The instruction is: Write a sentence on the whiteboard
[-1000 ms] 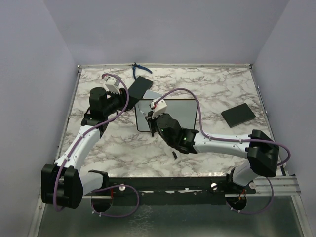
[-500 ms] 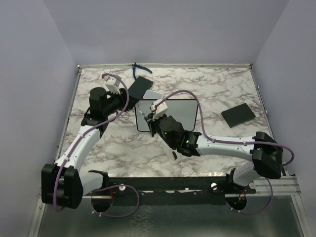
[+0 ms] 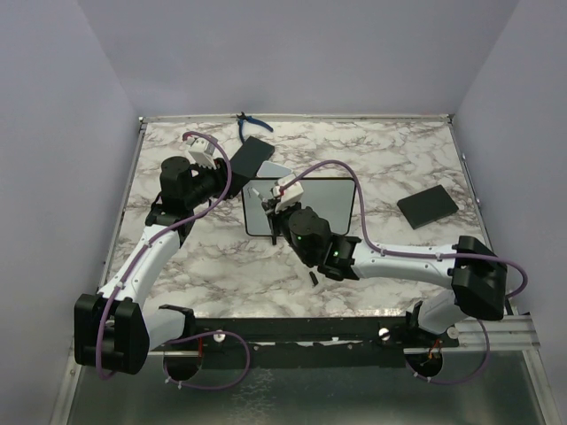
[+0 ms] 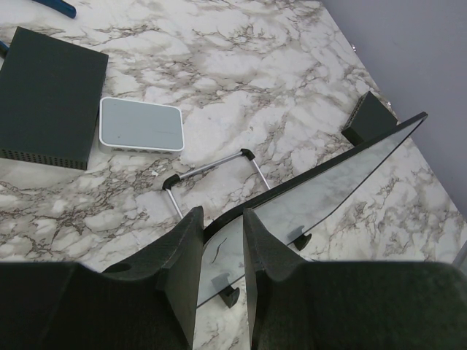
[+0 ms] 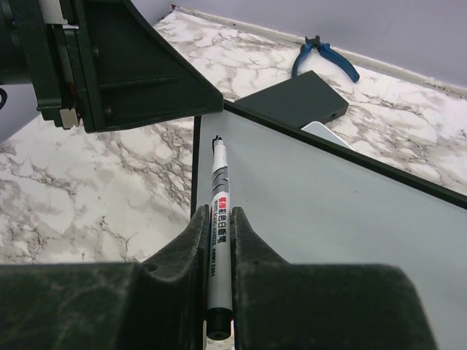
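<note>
**Whiteboard** [image 3: 332, 199]: black-framed, mid-table, its long sides running left to right. The right arm overhangs its left half. The left wrist view sees it at a slant, and whether it lies flat cannot be told.

**Mark** [image 4: 221, 244]: one short dark stroke on the board face, showing between the left fingers. No words are legible on the board in any view.

**Marker** [image 5: 217, 197]: white barrel with printed label and a dark tip. It points away from the right wrist camera, with the tip over the board face just inside the left frame. Contact cannot be told.

**Right gripper** [image 5: 217, 215]: jaws pressed together on the marker barrel, above the board's left part.

**Left gripper** [image 4: 222, 215]: jaws clamped on the board's left frame edge, one finger to each side of it.

**Pad** [image 4: 141, 124]: small, grey-white, flat on the table just beyond the board's far left corner.

**Black slab** [image 4: 47, 95]: flat, just beside the pad on its far side.

**Pliers** [image 5: 325, 57]: blue handles, by the table's far edge, beyond the slab.

**Second slab** [image 3: 428, 206]: flat, black, well to the right of the board.

**Small black piece** [image 3: 313, 279]: on the table by the right forearm, too small to identify.

**Table** [image 3: 399, 159]: marble-patterned top.
</note>
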Controlling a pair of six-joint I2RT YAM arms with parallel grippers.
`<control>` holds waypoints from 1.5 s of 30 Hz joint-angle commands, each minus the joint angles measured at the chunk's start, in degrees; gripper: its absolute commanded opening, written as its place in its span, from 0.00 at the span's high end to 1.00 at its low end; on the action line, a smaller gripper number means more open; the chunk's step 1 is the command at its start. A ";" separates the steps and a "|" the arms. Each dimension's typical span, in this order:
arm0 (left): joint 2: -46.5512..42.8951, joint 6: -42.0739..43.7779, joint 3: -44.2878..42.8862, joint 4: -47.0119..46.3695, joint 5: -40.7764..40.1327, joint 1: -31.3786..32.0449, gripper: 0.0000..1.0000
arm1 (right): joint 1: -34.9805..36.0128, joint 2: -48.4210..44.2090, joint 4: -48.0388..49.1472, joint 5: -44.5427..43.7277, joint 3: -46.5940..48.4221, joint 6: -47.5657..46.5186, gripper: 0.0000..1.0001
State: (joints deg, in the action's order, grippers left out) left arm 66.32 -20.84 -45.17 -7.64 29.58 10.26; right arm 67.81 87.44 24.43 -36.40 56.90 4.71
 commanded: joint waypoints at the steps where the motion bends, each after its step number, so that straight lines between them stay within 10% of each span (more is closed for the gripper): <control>1: -0.85 0.31 0.87 -0.16 1.44 0.65 0.72 | 0.35 1.54 1.96 -1.64 1.47 -1.19 1.00; 45: -1.15 0.53 0.87 0.10 1.55 0.64 0.72 | 0.33 3.77 4.81 -6.48 1.62 -4.04 1.00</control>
State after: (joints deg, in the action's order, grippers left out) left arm 66.32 -20.64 -45.17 -7.64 29.58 10.26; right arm 67.99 91.50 27.35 -38.46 58.13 1.87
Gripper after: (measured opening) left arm 0.281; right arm 0.110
